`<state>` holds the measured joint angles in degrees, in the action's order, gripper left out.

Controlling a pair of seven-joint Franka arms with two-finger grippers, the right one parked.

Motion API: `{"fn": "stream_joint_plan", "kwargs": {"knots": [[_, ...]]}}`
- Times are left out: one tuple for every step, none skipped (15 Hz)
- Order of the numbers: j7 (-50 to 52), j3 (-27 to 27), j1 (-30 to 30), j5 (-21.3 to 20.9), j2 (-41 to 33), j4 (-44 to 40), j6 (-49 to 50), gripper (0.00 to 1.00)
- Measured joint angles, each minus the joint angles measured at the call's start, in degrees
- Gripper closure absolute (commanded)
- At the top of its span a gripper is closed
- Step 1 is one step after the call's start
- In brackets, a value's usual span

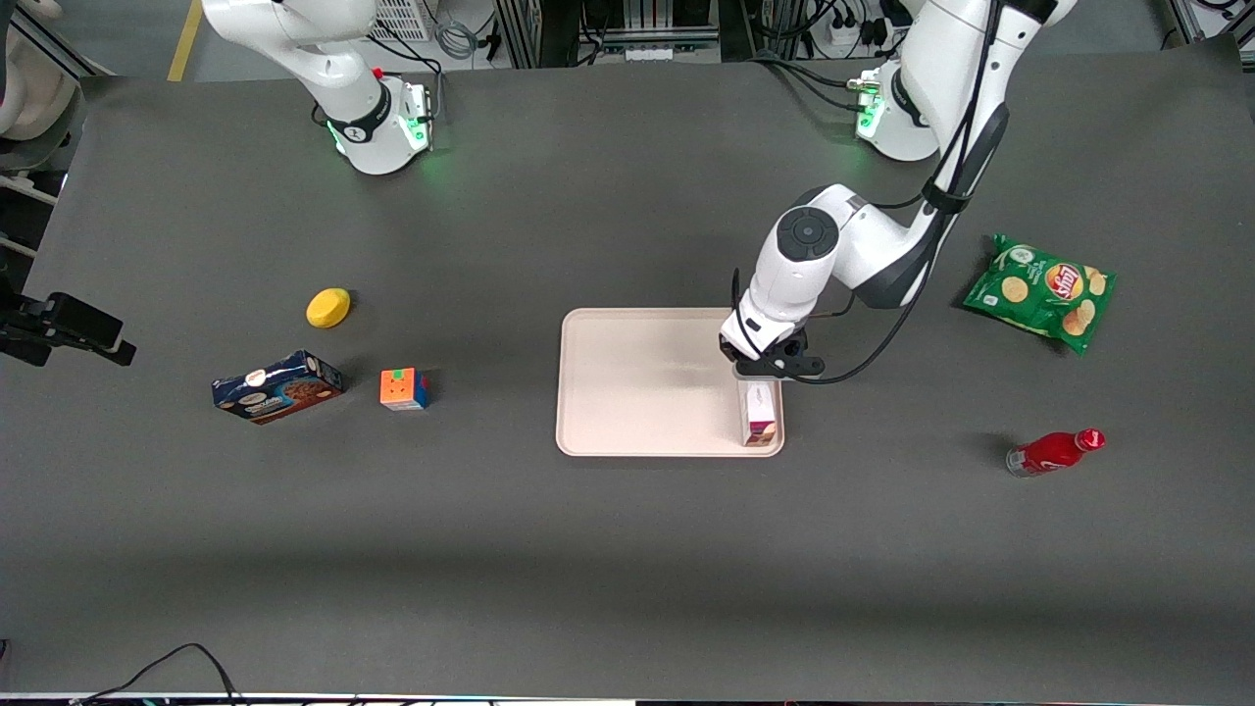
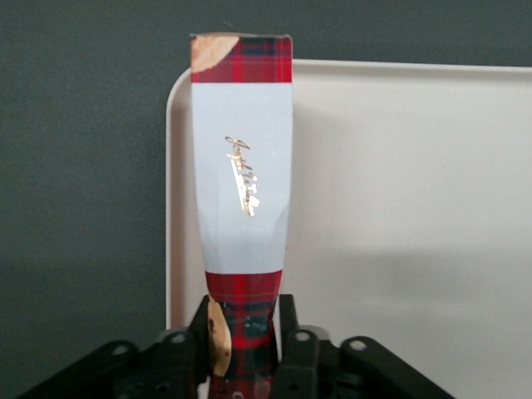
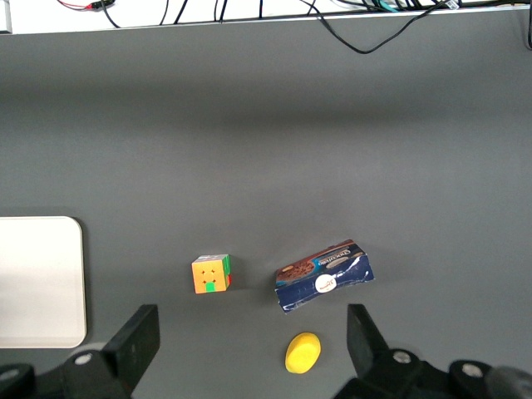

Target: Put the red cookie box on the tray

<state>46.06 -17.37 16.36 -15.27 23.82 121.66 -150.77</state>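
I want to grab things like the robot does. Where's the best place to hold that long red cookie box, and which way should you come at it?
Probably across its narrow width near one end, coming from above. The red cookie box is long and slim, so its thin sides fit between two fingers. The gripper is shut on its end that way now, over the tray.

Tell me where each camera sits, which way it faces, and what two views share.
Front view: high over the table, looking down at the tray; both arms show.
Left wrist view: on the working arm, looking along the red cookie box pinched in its claw over the tray's edge.
Right wrist view: on the parked arm, facing the blue cookie box.
Shared: tray and box appear in the first two.
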Motion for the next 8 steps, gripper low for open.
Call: {"fn": "stream_joint_plan", "kwargs": {"knots": [[0.0,0.0,-0.1,0.0,0.0,-0.1,-0.2,0.00],[0.0,0.1,-0.1,0.0,0.0,-0.3,-0.4,0.00],[0.0,0.1,-0.3,0.0,0.0,-0.9,-0.4,0.00],[0.0,0.2,-0.4,0.0,0.0,-1.8,-0.1,0.00],[0.0,0.2,-0.5,0.0,-0.2,-3.2,1.2,0.00],[0.0,0.3,-0.6,0.0,-0.6,-5.3,4.2,0.00],[0.0,0.3,-0.9,0.0,-1.3,-8.0,8.5,0.00],[-0.4,0.3,-1.3,0.0,-2.1,-11.2,13.2,0.00]]}}
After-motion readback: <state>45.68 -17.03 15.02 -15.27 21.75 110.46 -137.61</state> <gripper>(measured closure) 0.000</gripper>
